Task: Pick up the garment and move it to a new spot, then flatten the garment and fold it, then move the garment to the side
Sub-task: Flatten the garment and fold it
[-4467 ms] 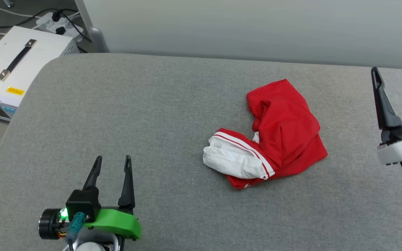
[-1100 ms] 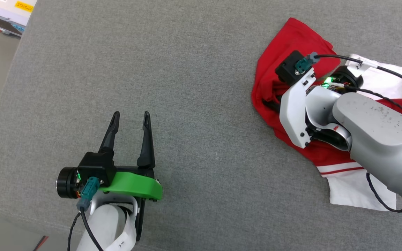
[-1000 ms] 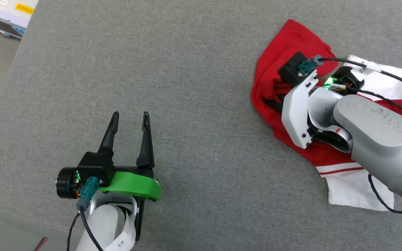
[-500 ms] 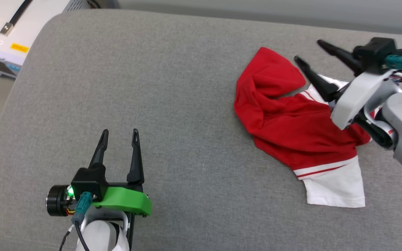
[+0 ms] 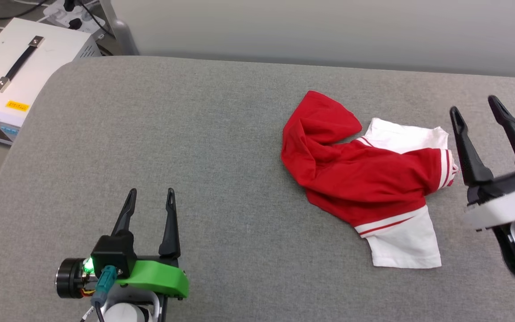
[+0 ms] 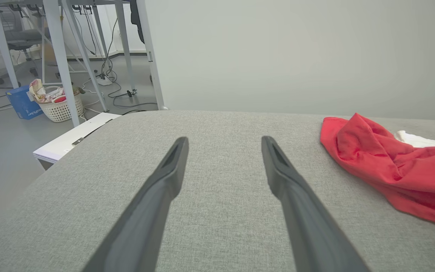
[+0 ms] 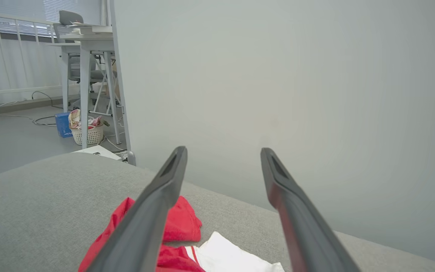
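Observation:
The garment lies crumpled on the grey padded table, right of centre: a red body with white sleeves and red-and-white striped trim. It also shows in the left wrist view as a red heap and low in the right wrist view. My right gripper stands open just right of the garment, apart from it, holding nothing. My left gripper is open over bare table at the lower left, far from the garment.
A white equipment box with a black handle stands off the table's far left corner, with cables and a power strip behind it. A grey wall runs along the table's far edge. A laundry basket sits on the floor beyond.
My right gripper opened, let go of the garment and drew back to its right. The garment now lies spread a little wider. The head camera tilted up; the left arm stayed put.

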{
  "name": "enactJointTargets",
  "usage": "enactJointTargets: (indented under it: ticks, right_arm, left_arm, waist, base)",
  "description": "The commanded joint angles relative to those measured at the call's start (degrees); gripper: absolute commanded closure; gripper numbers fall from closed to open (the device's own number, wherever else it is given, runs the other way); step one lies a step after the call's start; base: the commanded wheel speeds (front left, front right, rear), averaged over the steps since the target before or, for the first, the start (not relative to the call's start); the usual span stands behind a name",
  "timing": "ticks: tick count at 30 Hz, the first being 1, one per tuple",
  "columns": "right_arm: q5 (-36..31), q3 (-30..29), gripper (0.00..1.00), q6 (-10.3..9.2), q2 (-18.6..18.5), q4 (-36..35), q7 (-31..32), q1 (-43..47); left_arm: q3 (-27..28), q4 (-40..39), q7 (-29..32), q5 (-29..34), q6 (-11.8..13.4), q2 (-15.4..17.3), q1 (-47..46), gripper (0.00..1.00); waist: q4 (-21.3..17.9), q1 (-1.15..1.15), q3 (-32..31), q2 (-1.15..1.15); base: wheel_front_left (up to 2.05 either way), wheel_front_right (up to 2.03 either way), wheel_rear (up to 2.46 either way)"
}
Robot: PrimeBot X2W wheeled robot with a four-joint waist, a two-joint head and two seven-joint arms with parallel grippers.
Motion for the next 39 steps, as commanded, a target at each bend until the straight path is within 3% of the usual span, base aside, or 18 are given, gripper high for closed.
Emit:
enactJointTargets:
  ticks: [1, 5, 8, 11, 14, 18, 24, 29, 39]
  right_arm:
    - [-1.2, -2.0, 0.00, -0.05, 1.0, -1.7, -0.3, 2.5]
    - [-3.4, -7.3, 0.00, -0.05, 3.1, -7.4, -0.3, 7.7]
    - [-4.2, -8.1, 0.00, -0.05, 1.7, -10.8, -0.3, 8.8]
    - [-2.5, -5.2, 0.00, -0.05, -3.0, -12.6, 0.8, 8.2]
    - [2.5, 1.1, 0.00, -0.05, -10.1, -14.2, 7.1, 6.5]
    - [11.8, 9.8, 0.00, -0.05, -20.2, -16.9, 18.8, 2.9]
    - [23.4, 20.0, 0.00, -0.05, -28.0, -19.1, 38.2, -0.9]
    - [25.6, 29.5, 0.00, -0.05, -29.1, -17.5, 50.9, -2.7]
    - [23.3, 39.9, 0.00, -0.05, -25.5, -4.6, 46.6, -7.6]
  left_arm:
    - [0.2, -0.2, -0.3, 0.6, -0.3, -0.1, 0.9, 0.00]
    - [0.4, -0.3, -0.3, 0.9, -0.3, -0.1, 1.5, 0.00]
    - [0.5, -0.5, -0.3, 1.0, -0.3, -0.1, 1.8, 0.00]
    - [0.6, -0.5, -0.3, 1.1, -0.3, -0.1, 2.1, 0.00]
    - [0.6, -0.5, -0.3, 1.1, -0.3, -0.1, 2.2, 0.00]
    - [0.5, -0.7, -0.3, 0.8, -0.2, -0.1, 2.1, 0.00]
    - [0.0, -0.8, -0.3, 0.4, 0.1, -0.1, 1.5, 0.00]
    - [-0.6, -1.0, -0.3, -0.2, 0.4, -0.1, 0.0, 0.00]
    - [-1.5, -1.0, -0.3, -0.9, 1.0, -0.1, -2.5, 0.00]
  waist:
    - [-0.2, 0.00, -0.7, 0.00]
    - [-0.2, 0.00, -1.4, 0.00]
    - [-0.3, 0.00, -1.6, 0.00]
    - [-0.5, 0.00, -1.7, 0.00]
    - [-0.6, 0.00, -1.7, 0.00]
    - [-0.6, 0.00, -1.3, 0.00]
    - [0.0, 0.00, 0.2, 0.00]
    - [1.3, 0.00, 3.0, 0.00]
    - [2.8, 0.00, 7.6, 0.00]
  base:
    - [0.00, 0.00, 0.00]
    - [0.00, 0.00, 0.00]
    - [0.00, 0.00, 0.00]
    - [0.00, 0.00, 0.00]
    - [0.00, 0.00, 0.00]
    - [0.00, 0.00, 0.00]
    - [0.00, 0.00, 0.00]
    - [0.00, 0.00, 0.00]
    - [0.00, 0.00, 0.00]
